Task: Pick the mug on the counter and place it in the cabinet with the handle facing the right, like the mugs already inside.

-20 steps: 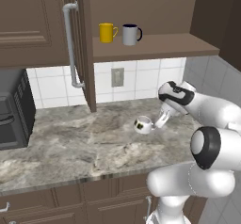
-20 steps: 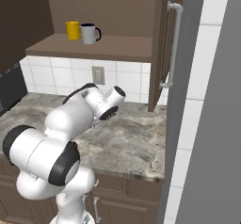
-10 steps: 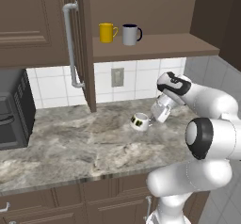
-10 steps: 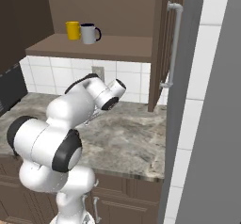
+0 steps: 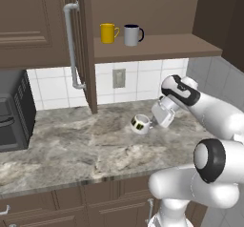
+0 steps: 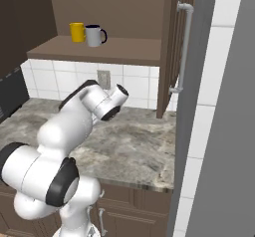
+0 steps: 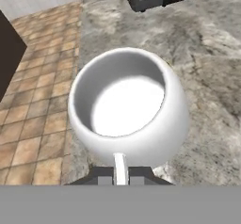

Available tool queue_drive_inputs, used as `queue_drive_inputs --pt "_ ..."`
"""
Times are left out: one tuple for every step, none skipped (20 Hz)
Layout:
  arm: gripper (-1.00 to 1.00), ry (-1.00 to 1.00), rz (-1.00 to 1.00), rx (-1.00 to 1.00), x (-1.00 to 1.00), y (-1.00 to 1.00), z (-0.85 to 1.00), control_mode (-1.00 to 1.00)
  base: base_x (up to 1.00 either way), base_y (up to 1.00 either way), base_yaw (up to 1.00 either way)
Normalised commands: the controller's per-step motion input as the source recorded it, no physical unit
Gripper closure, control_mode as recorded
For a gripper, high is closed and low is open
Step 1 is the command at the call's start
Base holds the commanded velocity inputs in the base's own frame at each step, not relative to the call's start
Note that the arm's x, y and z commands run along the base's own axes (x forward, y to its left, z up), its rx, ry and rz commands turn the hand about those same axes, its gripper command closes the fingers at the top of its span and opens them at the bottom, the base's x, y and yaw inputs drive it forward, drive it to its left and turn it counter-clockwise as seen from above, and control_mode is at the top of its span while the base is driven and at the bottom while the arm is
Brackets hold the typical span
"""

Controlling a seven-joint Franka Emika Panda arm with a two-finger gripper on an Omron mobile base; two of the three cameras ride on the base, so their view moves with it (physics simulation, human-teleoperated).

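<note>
**Mug Gripped, Shelf Still Waiting**

Above the marbled surface (image 5: 71,145), just right of the open door, the robot's claw (image 5: 151,122) is gripping the mug (image 5: 140,124) by its handle (image 7: 120,166), the fingers closed in tight on that thin white loop as the hand view shows it. The mug is tilting, its mouth toward the hand camera, and judging by the left base view it is still resting on the stone. The grip looks done. What is left is the larger part: carrying the mug up to the cabinet (image 5: 157,47) shelf, where the yellow mug (image 5: 108,32) and grey mug (image 5: 132,35) are standing at the left with handles pointing right, then setting it upright beside them, handle turned the same way, and letting go.
</note>
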Motion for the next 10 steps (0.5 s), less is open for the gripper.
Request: queue_drive_inputs --pt "1.0 0.01 0.01 0.05 -0.03 0.18 0.36 -1.0 0.0 0.0 0.0" --pt "1.0 0.0 0.01 0.05 -0.05 0.19 0.39 -1.0 0.0 0.0 0.0" --pt "1.0 0.0 0.01 0.05 -0.07 0.15 0.4 -1.0 0.0 0.0 0.0" --pt "1.0 0.0 0.01 0.05 -0.09 0.13 0.36 -1.0 0.0 0.0 0.0" --pt "1.0 0.01 0.01 0.06 -0.08 0.08 0.38 -1.0 0.0 0.0 0.0" --pt "1.0 0.02 0.02 0.06 -0.08 0.05 0.39 -1.0 0.0 0.0 0.0" --pt "1.0 0.0 0.02 0.06 -0.09 0.06 0.36 -1.0 0.0 0.0 0.0" --pt "1.0 0.0 0.03 0.06 -0.09 0.07 0.38 -1.0 0.0 0.0 0.0" --pt "1.0 0.01 0.02 0.07 -0.06 0.08 0.38 -1.0 0.0 0.0 0.0" --pt "1.0 0.0 0.03 0.06 -0.06 0.11 0.41 -1.0 0.0 0.0 0.0"
